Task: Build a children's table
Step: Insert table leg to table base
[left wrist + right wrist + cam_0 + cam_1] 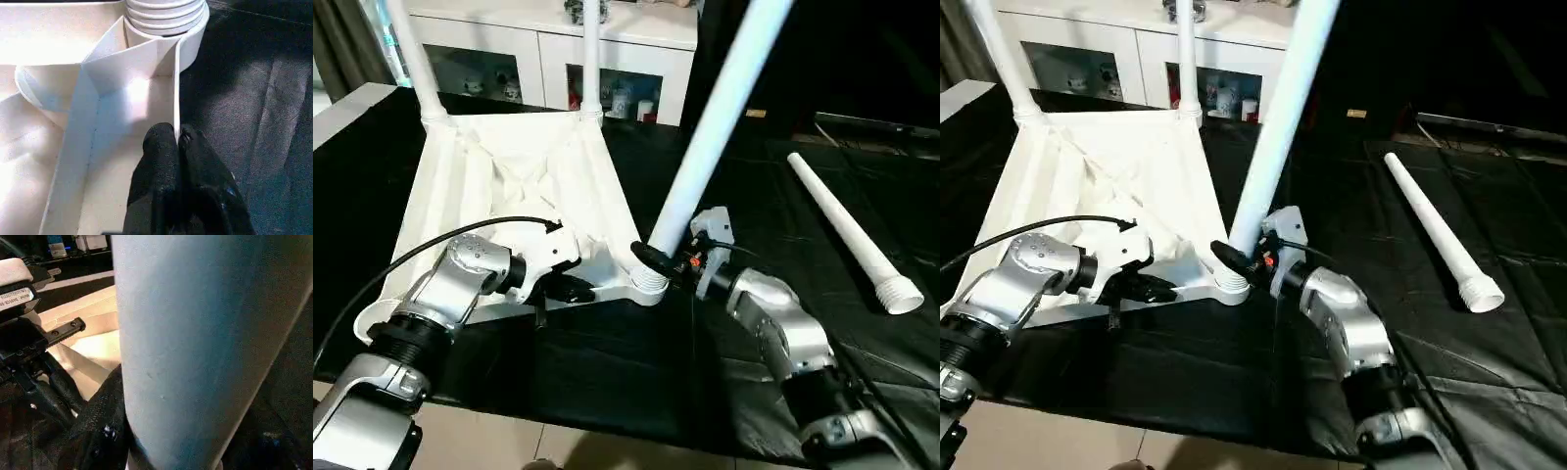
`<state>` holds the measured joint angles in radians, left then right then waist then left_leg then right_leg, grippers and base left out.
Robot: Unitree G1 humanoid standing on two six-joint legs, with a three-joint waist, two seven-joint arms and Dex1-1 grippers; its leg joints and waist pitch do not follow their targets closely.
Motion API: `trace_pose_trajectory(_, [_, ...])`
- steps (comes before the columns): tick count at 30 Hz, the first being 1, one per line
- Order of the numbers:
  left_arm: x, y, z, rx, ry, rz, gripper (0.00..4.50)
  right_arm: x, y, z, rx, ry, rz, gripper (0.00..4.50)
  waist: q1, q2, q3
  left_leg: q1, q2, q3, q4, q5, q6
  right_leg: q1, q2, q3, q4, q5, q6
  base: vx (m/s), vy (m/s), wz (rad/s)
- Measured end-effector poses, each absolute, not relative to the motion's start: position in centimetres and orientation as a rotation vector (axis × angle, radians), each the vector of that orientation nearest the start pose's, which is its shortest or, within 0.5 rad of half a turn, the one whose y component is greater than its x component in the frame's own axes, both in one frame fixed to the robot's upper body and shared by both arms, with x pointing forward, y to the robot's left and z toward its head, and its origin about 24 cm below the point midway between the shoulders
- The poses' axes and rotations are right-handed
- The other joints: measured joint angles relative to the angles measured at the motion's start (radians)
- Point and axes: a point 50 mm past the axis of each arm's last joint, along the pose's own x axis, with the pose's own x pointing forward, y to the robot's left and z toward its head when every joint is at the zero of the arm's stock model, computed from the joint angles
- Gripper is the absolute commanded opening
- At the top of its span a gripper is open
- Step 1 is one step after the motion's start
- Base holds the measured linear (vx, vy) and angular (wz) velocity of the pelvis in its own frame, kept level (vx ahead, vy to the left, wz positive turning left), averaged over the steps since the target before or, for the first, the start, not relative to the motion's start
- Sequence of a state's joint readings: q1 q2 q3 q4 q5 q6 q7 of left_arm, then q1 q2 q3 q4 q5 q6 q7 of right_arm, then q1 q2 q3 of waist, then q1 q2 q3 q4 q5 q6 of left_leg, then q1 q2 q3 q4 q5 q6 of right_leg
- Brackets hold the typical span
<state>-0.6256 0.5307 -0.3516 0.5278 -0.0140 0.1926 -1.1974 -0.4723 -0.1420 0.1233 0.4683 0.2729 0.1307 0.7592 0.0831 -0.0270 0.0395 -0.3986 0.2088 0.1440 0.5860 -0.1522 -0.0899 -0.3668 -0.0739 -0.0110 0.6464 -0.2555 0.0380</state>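
the children's table (524, 186) lies upside down on a black cloth (783, 196), its ribbed underside facing up. two legs stand upright in the far corner sockets, the far left leg (416, 59) and the far right leg (591, 54). a third leg (715, 127) sits with its threaded end in the near right corner socket (649, 284) and leans up and away to the right. the fourth leg (847, 235) lies loose on the cloth, well apart to the right, its threaded end toward the robot.

the left gripper (576, 290) is at the near edge of the top, just left of that socket; its fingers (164, 161) are pressed together with the thin near wall of the top pinched between them. the right gripper (658, 262) reaches in from the right at the base of the third leg, and its fingers (649, 258) are clasped around the tube just above the socket.

a white cabinet (548, 59) with glass doors stands behind the cloth.
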Motion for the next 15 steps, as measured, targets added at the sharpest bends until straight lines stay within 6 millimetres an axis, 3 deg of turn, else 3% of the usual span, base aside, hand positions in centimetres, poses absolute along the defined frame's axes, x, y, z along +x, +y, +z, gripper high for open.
trace_pose_trajectory(7, [32.0,17.3,7.0,0.509,0.56,-1.241,0.0,32.5,-8.4,6.1,0.027,0.167,1.019,1.91,-0.014,-0.006,-0.003,0.002,0.0,0.0,0.0,0.0,0.0,0.001,0.0,0.0,0.0,0.0,0.0,0.0,0.0,0.0])
trace_pose_trajectory(15, [31.9,17.6,6.9,0.516,0.566,-1.227,0.0,33.0,-8.0,6.0,0.065,0.189,1.037,1.91,-0.024,-0.014,-0.006,0.005,0.001,0.001,-0.001,0.0,0.0,0.002,0.0,0.0,0.001,0.0,-0.001,0.0,0.0,0.0])
